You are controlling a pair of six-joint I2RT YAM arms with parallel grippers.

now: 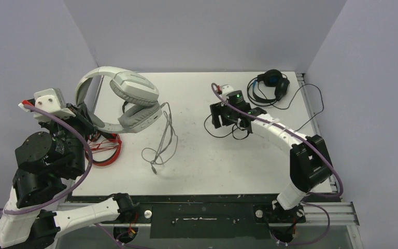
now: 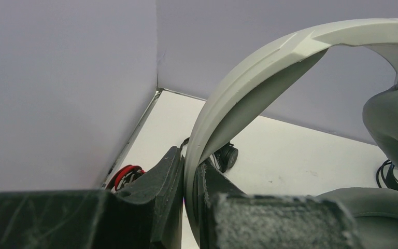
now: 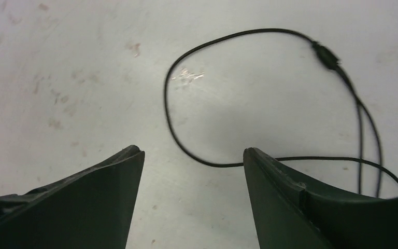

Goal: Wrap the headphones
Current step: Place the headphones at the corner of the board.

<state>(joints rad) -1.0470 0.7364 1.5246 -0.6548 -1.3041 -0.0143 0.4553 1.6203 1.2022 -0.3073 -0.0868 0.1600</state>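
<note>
Left gripper (image 2: pixel 190 174) clamped on the band of the large white-grey over-ear headphones (image 1: pixel 129 93), held above the white table's (image 1: pixel 223 161) left side. Right gripper (image 3: pixel 193 161), jaws apart, above a thin black cable loop (image 3: pixel 166 96) lying flat.

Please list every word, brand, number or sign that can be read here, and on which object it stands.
There is no readable text. The large white-grey over-ear headphones, the small black-and-blue headphones and the thin black cable show no legible marking in any view.
</note>
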